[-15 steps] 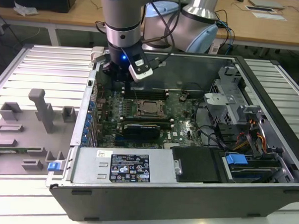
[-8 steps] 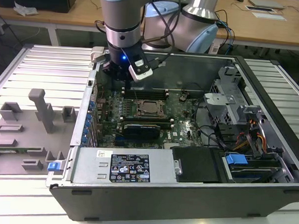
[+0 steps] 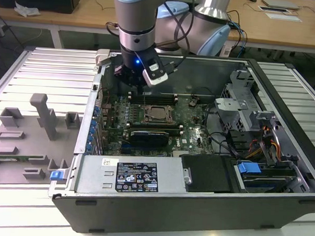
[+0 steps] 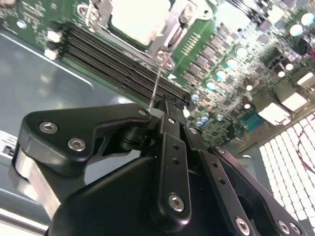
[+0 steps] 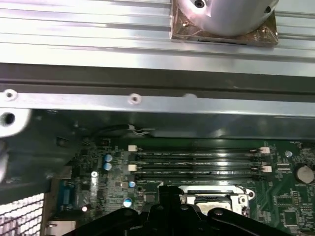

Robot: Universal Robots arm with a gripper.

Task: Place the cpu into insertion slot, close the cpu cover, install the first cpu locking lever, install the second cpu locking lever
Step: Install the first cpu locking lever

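Note:
The cpu [image 4: 140, 19], with its pale silvery top, sits in the insertion slot [image 3: 158, 114] on the green motherboard. The silver cpu cover [image 4: 170, 29] lies flat around it. A thin wire locking lever [image 4: 156, 81] rises from beside the socket to my fingertips. My black gripper [image 4: 163, 105] is shut, its tips right against the lever's free end; I cannot tell whether the wire is pinched between them. In the exterior view the gripper [image 3: 134, 81] hangs over the board just behind the socket. In the first wrist view the gripper [image 5: 170, 192] stands next to the slot [image 5: 211, 197].
Long black memory slots [image 5: 197, 160] run beside the socket. The open computer case has a metal wall [image 5: 147, 98] close behind the gripper, a power supply [image 3: 134, 174] at the front and drive cages [image 3: 241, 106] on the exterior view's right. Grey fixtures [image 3: 42, 113] stand on the exterior view's left.

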